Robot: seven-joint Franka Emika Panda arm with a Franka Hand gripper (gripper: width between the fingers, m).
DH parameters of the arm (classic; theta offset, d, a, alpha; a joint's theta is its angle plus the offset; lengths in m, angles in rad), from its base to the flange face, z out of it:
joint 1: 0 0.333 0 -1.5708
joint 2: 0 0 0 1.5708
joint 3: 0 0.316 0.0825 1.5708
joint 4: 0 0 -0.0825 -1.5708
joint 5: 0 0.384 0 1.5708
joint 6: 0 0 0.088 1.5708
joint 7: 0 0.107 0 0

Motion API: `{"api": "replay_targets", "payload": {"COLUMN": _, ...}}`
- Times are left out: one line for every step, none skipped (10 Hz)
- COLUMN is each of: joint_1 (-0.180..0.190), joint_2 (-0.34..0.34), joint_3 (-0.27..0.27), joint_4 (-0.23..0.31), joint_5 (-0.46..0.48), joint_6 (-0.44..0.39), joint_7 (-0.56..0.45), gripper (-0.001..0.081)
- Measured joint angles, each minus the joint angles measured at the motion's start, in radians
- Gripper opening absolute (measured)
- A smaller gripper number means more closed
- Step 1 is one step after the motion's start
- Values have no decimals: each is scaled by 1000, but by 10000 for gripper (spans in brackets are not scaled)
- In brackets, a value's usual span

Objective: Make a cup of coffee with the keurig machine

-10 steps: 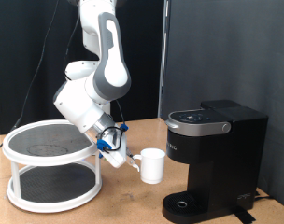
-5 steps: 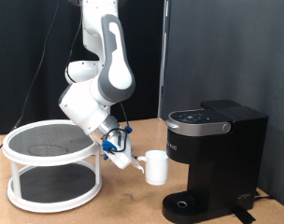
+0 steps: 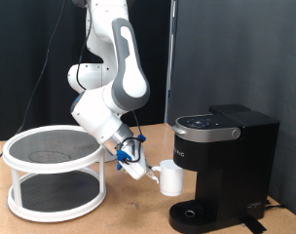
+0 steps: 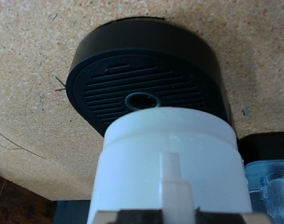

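Over the last second the gripper (image 3: 148, 174) carried the cup (image 3: 170, 177), fingers clamped on its handle, rightward to mid-frame, above the keurig machine's drip tray (image 4: 142, 79), nearly in place.

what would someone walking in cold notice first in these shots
First, the white robot arm reaching down from the exterior view's top, its claw holding the cup by its handle in the air, right beside the front of the keurig machine. At the exterior view's left stands a white two-tier round rack. In the wrist view the cup hangs above the machine's round black drip tray.
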State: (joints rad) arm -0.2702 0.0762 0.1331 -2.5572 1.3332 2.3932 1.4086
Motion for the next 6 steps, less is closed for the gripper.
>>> {"api": "replay_targets", "payload": {"joint_1": 0, "joint_2": 7, "joint_3": 9, "joint_4": 7, "joint_5": 13, "joint_6": 6, "joint_7": -4, "gripper": 1}}
{"api": "replay_targets", "payload": {"joint_1": 1, "joint_2": 10, "joint_3": 16, "joint_4": 13, "joint_5": 22, "joint_6": 11, "joint_7": -4, "gripper": 1}}
{"api": "replay_targets", "payload": {"joint_1": 1, "joint_2": 13, "joint_3": 22, "joint_4": 20, "joint_5": 34, "joint_6": 14, "joint_7": -5, "gripper": 1}}
{"api": "replay_targets", "payload": {"joint_1": 1, "joint_2": 18, "joint_3": 27, "joint_4": 30, "joint_5": 43, "joint_6": 15, "joint_7": -6, "gripper": 1}}
{"api": "replay_targets", "payload": {"joint_1": 1, "joint_2": 26, "joint_3": 31, "joint_4": 41, "joint_5": 45, "joint_6": 16, "joint_7": -6, "gripper": 1}}
{"api": "replay_targets", "payload": {"joint_1": 1, "joint_2": 34, "joint_3": 35, "joint_4": 49, "joint_5": 45, "joint_6": 16, "joint_7": -6, "gripper": 1}}
